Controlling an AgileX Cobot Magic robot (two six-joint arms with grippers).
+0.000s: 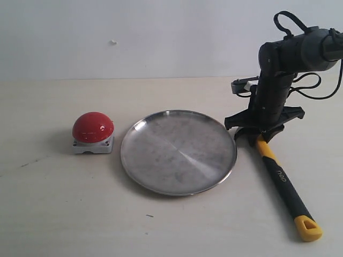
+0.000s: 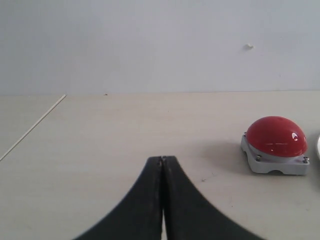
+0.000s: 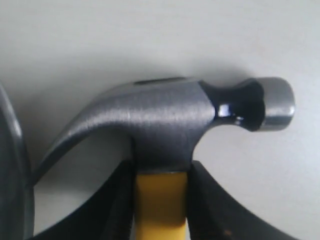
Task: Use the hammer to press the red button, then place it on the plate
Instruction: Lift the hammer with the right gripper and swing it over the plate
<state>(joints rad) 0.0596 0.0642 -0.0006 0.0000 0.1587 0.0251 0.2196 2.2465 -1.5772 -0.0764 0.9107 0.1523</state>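
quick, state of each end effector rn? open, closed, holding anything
left end effector: closed, holding nothing
right end effector: closed on the hammer, gripping the yellow handle just below the head

Pale worktop [image 1: 53, 203], three things lying on it in a row: the red button [image 1: 93, 128] on its grey base at the left, the silver plate [image 1: 178, 152] in the middle, close but not touching. Just right of the plate lies the hammer [image 1: 281, 179], its yellow-and-black handle slanting toward the near right edge.
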